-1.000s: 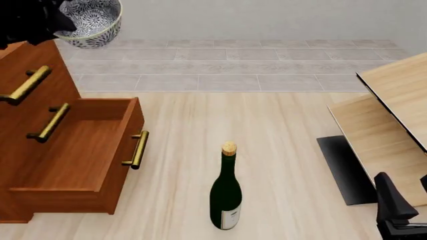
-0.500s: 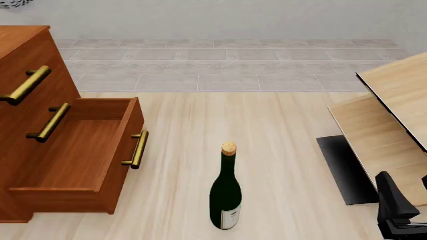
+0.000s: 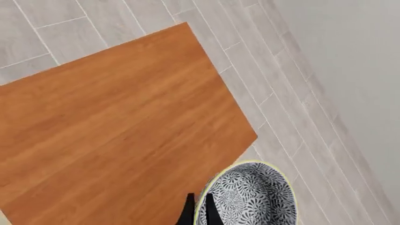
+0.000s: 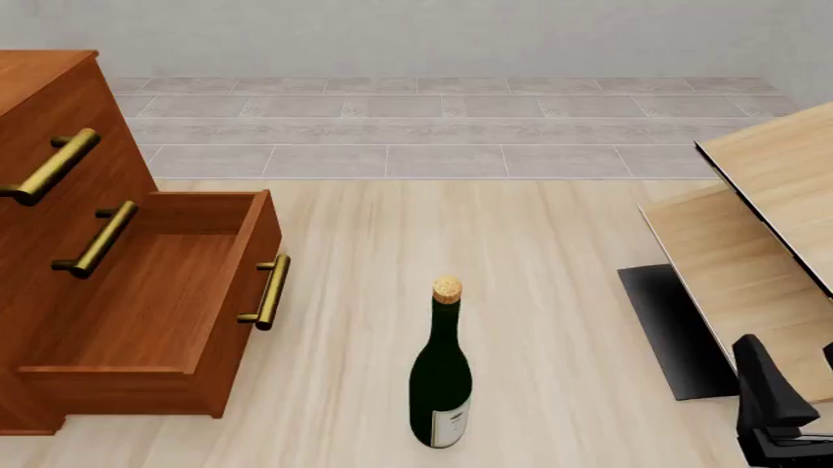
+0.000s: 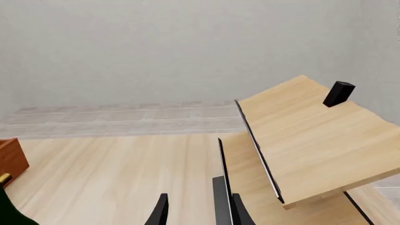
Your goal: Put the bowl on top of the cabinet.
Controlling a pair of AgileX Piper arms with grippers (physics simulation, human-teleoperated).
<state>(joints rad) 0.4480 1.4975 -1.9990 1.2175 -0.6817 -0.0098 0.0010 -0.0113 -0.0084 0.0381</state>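
- Fingers first: my left fingers (image 3: 198, 212) are pinching the rim of the bowl (image 3: 253, 197), one dark tip inside and one outside the yellowish lip, so they are clenched on it. My right fingers (image 5: 198, 211) are parted and gripping nothing, pointing toward the pale wood furniture (image 5: 306, 136).
- I am working down from the biggest thing. The cabinet (image 4: 65, 244) is standing at the left of the worktop (image 4: 521, 253) with one drawer (image 4: 156, 292) pulled out; its flat top (image 3: 119, 122) is filling most of the left wrist view.
- In that view the bowl is hanging past the top's corner, over the grey floor tiles (image 3: 293, 117) rather than over the wood. I judge that I need to be carrying it back over the middle of the top before lowering, keeping it level, and releasing only once the base is resting on the wood.
- A release from here would, I think, be dropping it off the edge.
- The green bottle (image 4: 442, 375) is standing well apart from the cabinet, so it is not getting in my way.
- Only the left wrist view is showing the bowl and the grasp; the front view is showing neither, but it is best at giving me the open drawer and brass handles (image 4: 267, 291). The right wrist view is adding just a sliver of the cabinet.
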